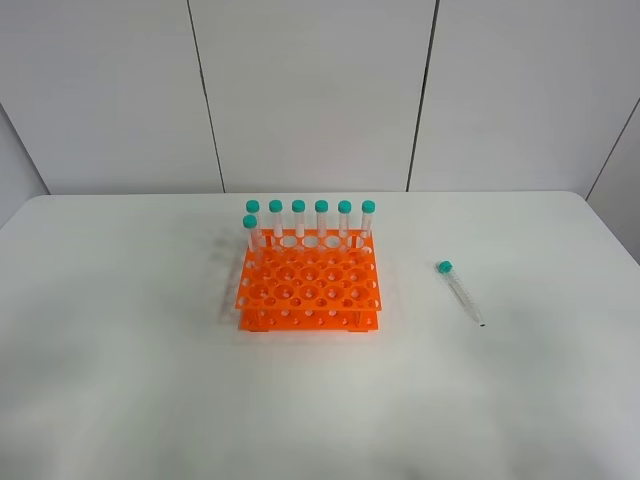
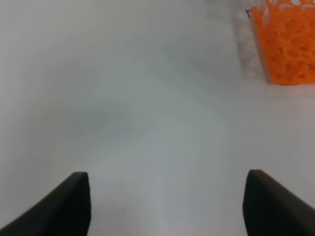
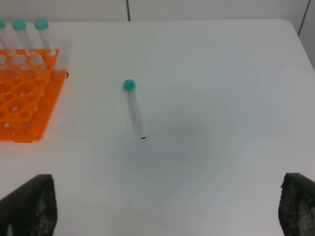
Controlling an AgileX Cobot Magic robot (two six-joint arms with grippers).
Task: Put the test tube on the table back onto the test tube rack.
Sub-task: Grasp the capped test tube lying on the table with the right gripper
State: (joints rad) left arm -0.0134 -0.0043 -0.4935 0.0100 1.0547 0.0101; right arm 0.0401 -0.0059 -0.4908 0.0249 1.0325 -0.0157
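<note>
Slender clear plastic test tube with teal screw cap lies flat on the white matte table, apart from the rack; both grippers gape wide, nothing held.

Ext. high view: bright orange plastic test tube rack w/ grid of round holes sits at frame centre; seven teal-capped tubes stand upright along its far side. The loose tube lies right of centre, cap toward the wall, tip toward the near edge, bare table all round it and well in from the right edge. No arm in view.
L wrist view: left gripper has its dark fingers far apart over bare tabletop, the rack's corner off to one side.
R wrist view: right gripper has its jaws spread wide; the tube lies ahead between them, the rack well apart.
</note>
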